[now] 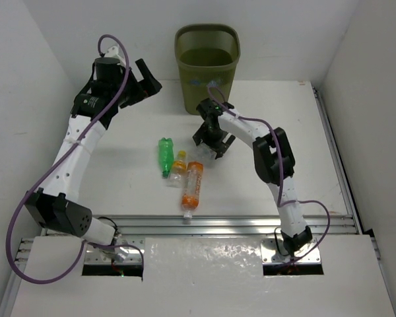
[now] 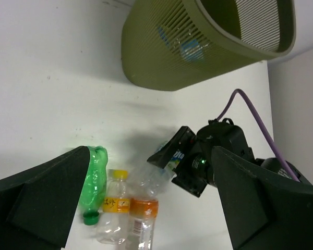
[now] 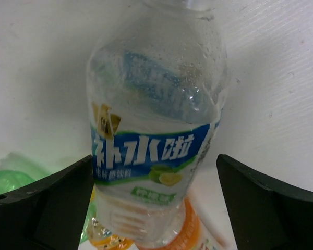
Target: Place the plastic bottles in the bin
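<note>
Fingers of right gripper (image 1: pixel 213 146) straddle clear bottle (image 3: pixel 156 130), unclamped; left gripper (image 1: pixel 144 82) gapes near bin (image 1: pixel 207 41).

Olive bin (image 1: pixel 207 66); green bottle (image 1: pixel 164 156); orange bottle (image 1: pixel 192 185); blue-labelled clear bottle (image 3: pixel 156 130).

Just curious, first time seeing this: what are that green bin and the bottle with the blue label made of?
The bin looks like moulded plastic, matte olive, with finely perforated walls you can see through. The blue-label bottle looks like thin clear plastic, glossy; the surface behind shows through it. Droplets speckle its wall; inside or outside, I can't tell.
</note>
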Tool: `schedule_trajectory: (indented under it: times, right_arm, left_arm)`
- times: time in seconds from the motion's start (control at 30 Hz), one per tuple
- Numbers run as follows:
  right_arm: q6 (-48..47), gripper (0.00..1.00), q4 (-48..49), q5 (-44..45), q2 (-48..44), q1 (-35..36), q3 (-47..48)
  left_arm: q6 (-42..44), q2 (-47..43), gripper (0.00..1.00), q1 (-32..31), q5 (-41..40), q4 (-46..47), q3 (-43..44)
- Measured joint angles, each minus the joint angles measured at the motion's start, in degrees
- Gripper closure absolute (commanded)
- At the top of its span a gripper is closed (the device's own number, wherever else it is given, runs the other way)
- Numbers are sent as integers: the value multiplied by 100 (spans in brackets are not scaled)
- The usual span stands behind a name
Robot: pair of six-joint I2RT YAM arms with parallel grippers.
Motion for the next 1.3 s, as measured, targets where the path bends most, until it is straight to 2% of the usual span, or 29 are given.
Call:
schedule_trajectory:
  times: [0.07,0.17,0.2,0.3,0.33,0.43,0.47,0.57,0.7,0.83,0.97,1.13,1.17,1.23,1.3]
  right_arm:
    - [68,10,85,-9,37,-9,-101]
    - [168,23,348,59,7,-63,-389]
    - [192,36,431,83,-7,-90,-503]
    - [227,57,789,120,-227,-212,-935]
    - [214,61,887,170,-345,-275,-1038]
    - [-153,69,1322,243,-660,-457,-1241]
    - [-404,70,1569,254,-817,-507,-1364]
    - [-1412,81,2511,192,-1558,-625,-2085]
    - [-3464,84,3790,-841,-3106,-643,-3429]
    - [-4981,88,4168,-1832,-4365,-518,-4011]
    - [-5724,88,4247,-2323,-4898,-389,-3987]
    - [-6083,87,4019,-2494,-4977,-323,-3792]
    - [-6113,87,3941,-2498,-4975,-315,-3742]
    - [-6164,86,3840,-2503,-4962,-258,-3617]
    - [-6188,82,3803,-2503,-4957,-184,-3427]
  left_arm:
    - [81,-4,0,0,79,-98,-9]
    - [179,-52,0,0,186,-92,-35]
    - [203,-74,0,0,221,-87,-61]
    - [256,-162,0,0,372,-31,-210]
    - [258,-175,0,0,444,-17,-254]
    - [251,-173,0,0,706,44,-323]
    - [240,-173,0,0,826,66,-323]
    - [101,-136,0,0,1303,254,-278]
    - [-385,131,0,-13,2323,946,-203]
    - [-815,514,0,-227,3121,1563,-162]
    - [-940,1106,0,-815,3550,1764,260]
    - [-953,1432,1,-1292,3698,1851,372]
    - [-968,1451,3,-1290,3722,1853,372]
    - [-1005,1484,19,-1305,3746,1864,393]
    - [-1047,1532,50,-1327,3746,1858,444]
